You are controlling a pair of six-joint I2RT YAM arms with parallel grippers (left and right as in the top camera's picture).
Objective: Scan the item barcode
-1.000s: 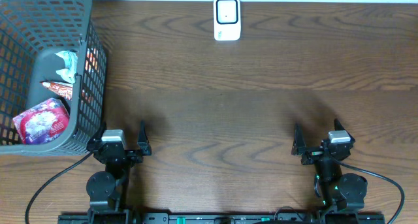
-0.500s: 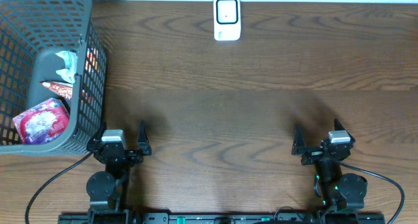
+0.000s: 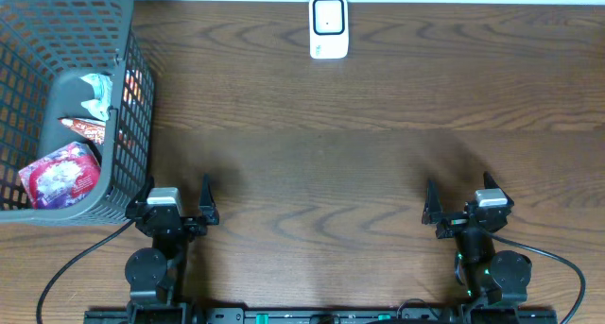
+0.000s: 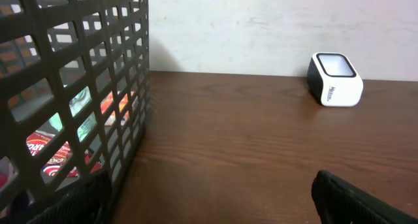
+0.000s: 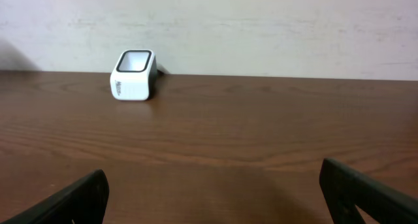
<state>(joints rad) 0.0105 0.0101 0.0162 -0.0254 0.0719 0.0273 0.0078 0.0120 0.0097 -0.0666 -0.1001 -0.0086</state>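
**Overhead.** Dark wooden table [image 3: 312, 144]. At 12 o'clock, by the far edge: white barcode scanner [image 3: 329, 26], standing alone. At 10 o'clock: grey plastic mesh basket [image 3: 132, 107]. Inside it, a pink-red snack packet [image 3: 60, 176] at the near end, then a red-brown wrapper [image 3: 83, 127], then a white-green wrapper [image 3: 95, 90] farther in. At 7 o'clock: left gripper [image 3: 176, 194], jaws spread wide, empty, just beside the basket's near corner. At 5 o'clock: right gripper [image 3: 458, 196], jaws spread wide, empty, well apart from scanner and basket.

**Left wrist.** Basket wall from 8 to 11 o'clock, with red and green packaging [image 4: 55, 152] behind the mesh. Scanner at 2 o'clock, before a white wall [image 4: 261, 21]. Dark fingertips [image 4: 356, 198] at 5 and 7 o'clock, bare table between.

**Right wrist.** Scanner at 10 o'clock. Fingertips at 4 and 8 o'clock, bare table between.
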